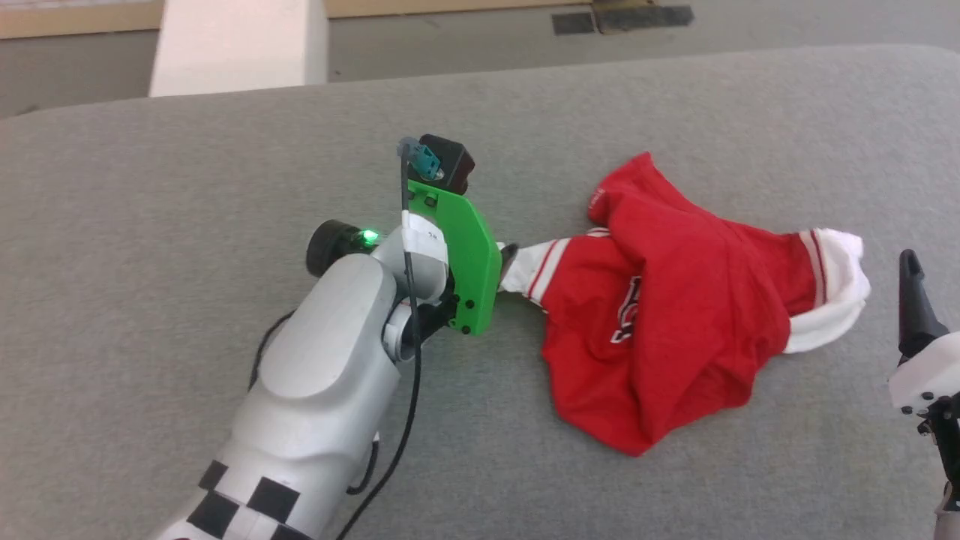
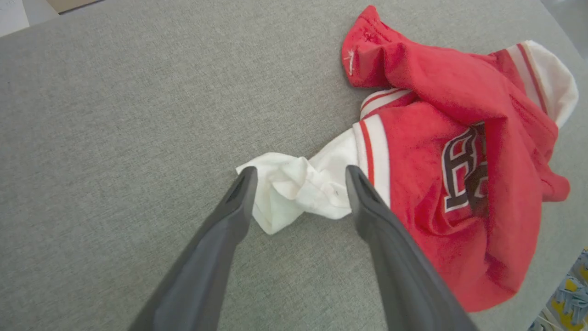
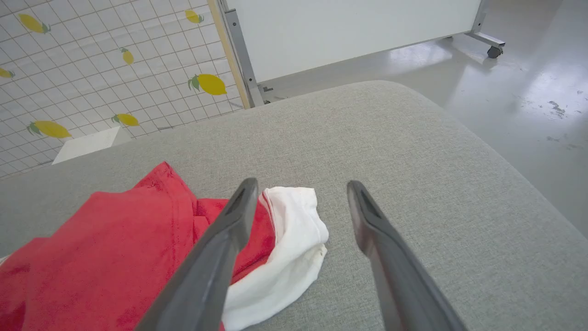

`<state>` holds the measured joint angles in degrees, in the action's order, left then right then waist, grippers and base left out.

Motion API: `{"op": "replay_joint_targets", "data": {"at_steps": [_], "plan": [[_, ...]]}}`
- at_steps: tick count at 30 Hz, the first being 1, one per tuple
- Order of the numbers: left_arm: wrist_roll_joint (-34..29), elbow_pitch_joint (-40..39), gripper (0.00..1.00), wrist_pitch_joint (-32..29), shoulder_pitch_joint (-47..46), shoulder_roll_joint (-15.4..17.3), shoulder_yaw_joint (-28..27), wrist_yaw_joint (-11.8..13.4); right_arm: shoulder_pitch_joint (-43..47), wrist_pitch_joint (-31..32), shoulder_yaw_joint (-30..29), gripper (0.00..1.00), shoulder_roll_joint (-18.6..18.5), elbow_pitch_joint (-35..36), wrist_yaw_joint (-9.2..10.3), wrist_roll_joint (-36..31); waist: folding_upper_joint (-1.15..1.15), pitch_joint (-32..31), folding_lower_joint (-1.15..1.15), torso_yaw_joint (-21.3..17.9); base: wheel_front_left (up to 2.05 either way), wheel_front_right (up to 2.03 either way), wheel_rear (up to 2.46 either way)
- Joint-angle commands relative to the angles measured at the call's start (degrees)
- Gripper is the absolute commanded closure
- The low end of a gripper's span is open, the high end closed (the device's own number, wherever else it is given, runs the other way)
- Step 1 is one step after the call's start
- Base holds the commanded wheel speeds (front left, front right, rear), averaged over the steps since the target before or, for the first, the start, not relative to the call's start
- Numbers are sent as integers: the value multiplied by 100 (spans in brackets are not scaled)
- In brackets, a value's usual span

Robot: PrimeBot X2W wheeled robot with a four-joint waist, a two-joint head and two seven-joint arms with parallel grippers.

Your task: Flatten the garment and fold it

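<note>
The garment (image 1: pixel 675 315), a red jersey with white sleeves and black white-outlined lettering, lies crumpled on the grey padded table (image 1: pixel 225 165), right of centre. My left gripper (image 2: pixel 299 174) is open, and its two fingers straddle the bunched white left sleeve (image 2: pixel 294 193) without pinching it. In the head view the left gripper (image 1: pixel 510 259) is mostly hidden behind its green wrist plate (image 1: pixel 465 255). My right gripper (image 3: pixel 302 185) is open well above the table, off the garment's right side. The other white sleeve (image 3: pixel 294 239) lies below and between its fingers. One dark right finger (image 1: pixel 913 300) shows near the head view's right edge.
The table's rounded far edge (image 3: pixel 367 87) and right edge drop to a grey floor (image 3: pixel 528 92). A lemon-patterned panel (image 3: pixel 92 69) and a white wheeled board (image 3: pixel 344 27) stand beyond it. A white pillar (image 1: pixel 240 45) is behind the table. Bare grey surface surrounds the garment.
</note>
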<state>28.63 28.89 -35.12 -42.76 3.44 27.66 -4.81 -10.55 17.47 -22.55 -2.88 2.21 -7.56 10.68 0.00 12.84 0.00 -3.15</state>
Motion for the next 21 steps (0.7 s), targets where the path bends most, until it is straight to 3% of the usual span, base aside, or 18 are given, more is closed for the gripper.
{"op": "replay_joint_targets", "data": {"at_steps": [1,9,10,11,12,21], "plan": [[-40,5,0,-87,-126,82,13,6,-2,-64,-25,0,0,-16,8,-5,0,221,0,-249,0,0,0],[50,-47,0,-301,-17,175,55,24,33,-164,-154,0,0,-19,8,16,0,381,0,-302,0,0,0],[82,-56,58,-295,-10,168,47,19,25,-171,-161,0,0,-20,8,12,0,392,0,-282,0,0,0],[109,-71,87,-277,-9,157,48,13,15,-180,-165,0,0,-12,8,-7,0,403,0,-249,0,0,0],[116,-80,100,-263,-10,152,58,7,3,-181,-159,0,0,-11,8,-21,0,403,0,-231,0,0,0],[615,-596,100,164,84,86,-164,-103,-34,-150,-103,0,0,-52,8,-149,0,207,0,205,0,0,0]]}}
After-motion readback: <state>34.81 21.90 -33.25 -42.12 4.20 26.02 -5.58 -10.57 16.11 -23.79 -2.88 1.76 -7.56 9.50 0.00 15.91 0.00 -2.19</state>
